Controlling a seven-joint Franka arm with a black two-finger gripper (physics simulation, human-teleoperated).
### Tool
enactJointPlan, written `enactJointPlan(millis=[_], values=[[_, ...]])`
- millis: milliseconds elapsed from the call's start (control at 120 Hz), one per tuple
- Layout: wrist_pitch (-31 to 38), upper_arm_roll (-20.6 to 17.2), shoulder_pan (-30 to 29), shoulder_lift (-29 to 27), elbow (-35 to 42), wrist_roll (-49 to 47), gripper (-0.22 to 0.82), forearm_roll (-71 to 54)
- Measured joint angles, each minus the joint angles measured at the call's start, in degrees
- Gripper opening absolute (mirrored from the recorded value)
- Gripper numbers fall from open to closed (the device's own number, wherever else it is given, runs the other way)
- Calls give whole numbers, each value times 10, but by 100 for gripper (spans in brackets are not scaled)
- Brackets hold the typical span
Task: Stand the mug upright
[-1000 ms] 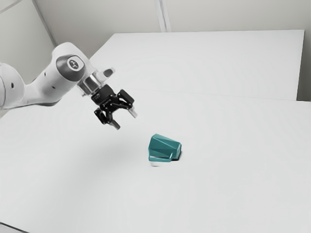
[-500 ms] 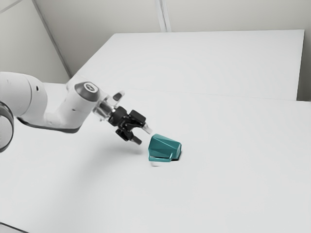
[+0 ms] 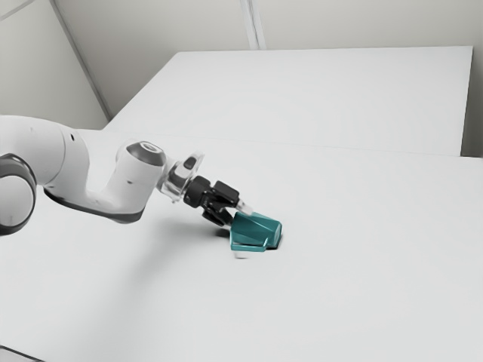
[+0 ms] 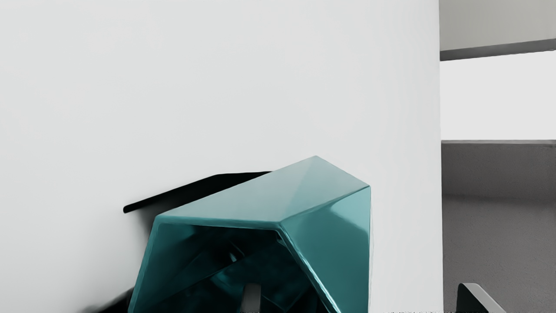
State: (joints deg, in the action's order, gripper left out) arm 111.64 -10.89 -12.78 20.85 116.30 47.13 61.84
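Observation:
The teal faceted mug (image 3: 256,231) lies on its side on the white table, its open mouth facing the gripper (image 3: 238,216) and its handle on the side nearer the exterior camera. In the exterior view the fingertips reach the mouth's rim. From the wrist view, the gripper (image 4: 362,299) is open: one finger (image 4: 251,300) overlaps the mouth opening of the mug (image 4: 325,239), while the other stands outside, with a mug wall between them. Whether either finger touches the mug, I cannot tell.
The white table (image 3: 339,294) extends around the mug. A second white tabletop lies behind it in the exterior view. The table's straight edge runs beside the mug in the wrist view, with a grey surface (image 4: 499,243) beyond.
My gripper has come down and toward the exterior view's right, from above and away from the mug to its mouth. The mug has kept its place.

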Motion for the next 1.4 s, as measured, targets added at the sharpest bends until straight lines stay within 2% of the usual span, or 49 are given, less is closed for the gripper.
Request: enactJointPlan(millis=[217,308,408,608,792,975,1183,1400], values=[[-15,-1,0,2,0,39,5,10],[-19,-1,0,4,0,54,-5,11],[-22,-1,0,3,-3,70,-11,12],[-21,-11,-2,-3,-6,93,-15,7],[3,-13,4,-44,-4,105,-17,-39],[52,-34,8,-109,-4,64,-17,-227],[98,-54,8,-137,-4,-33,-17,-459],[141,-69,6,-166,46,-129,-17,-556]])
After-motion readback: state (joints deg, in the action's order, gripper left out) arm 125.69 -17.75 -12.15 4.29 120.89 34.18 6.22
